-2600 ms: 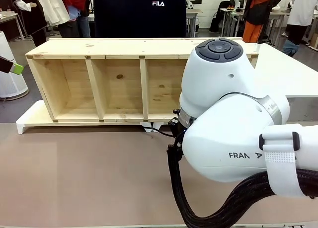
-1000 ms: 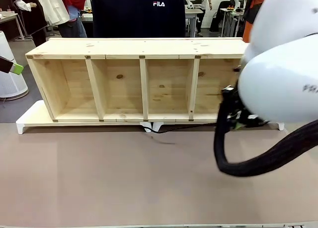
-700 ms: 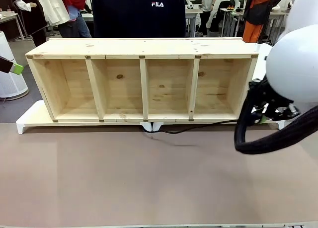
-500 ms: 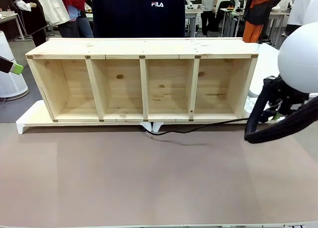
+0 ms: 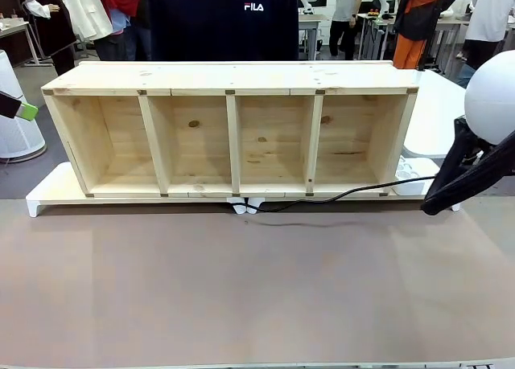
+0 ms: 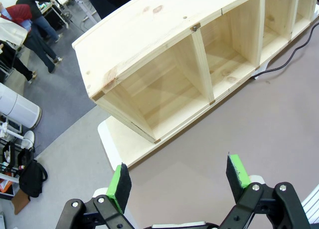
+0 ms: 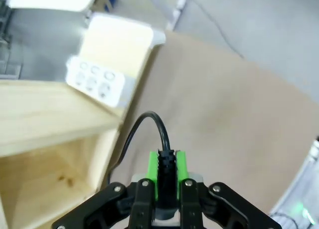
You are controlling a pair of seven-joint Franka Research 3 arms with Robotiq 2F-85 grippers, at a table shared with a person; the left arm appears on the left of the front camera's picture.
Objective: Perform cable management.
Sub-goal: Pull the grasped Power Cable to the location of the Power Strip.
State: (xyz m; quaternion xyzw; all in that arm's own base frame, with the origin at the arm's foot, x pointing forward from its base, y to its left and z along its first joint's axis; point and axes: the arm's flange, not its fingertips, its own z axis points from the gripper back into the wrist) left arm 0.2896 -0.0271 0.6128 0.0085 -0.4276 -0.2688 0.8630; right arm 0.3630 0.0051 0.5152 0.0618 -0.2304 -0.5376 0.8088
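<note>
Pinching ribbed glossy black cable (image 7: 162, 131), right gripper (image 7: 167, 168) clamped; left gripper (image 6: 179, 180) spread wide, empty

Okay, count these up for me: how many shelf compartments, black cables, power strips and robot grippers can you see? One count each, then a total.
shelf compartments: 4
black cable: 1
power strip: 1
grippers: 2 (left gripper, right gripper)
total: 8

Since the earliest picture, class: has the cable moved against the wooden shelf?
Yes. The cable has been drawn rightward along the front of the wooden shelf, past its right end.
</note>
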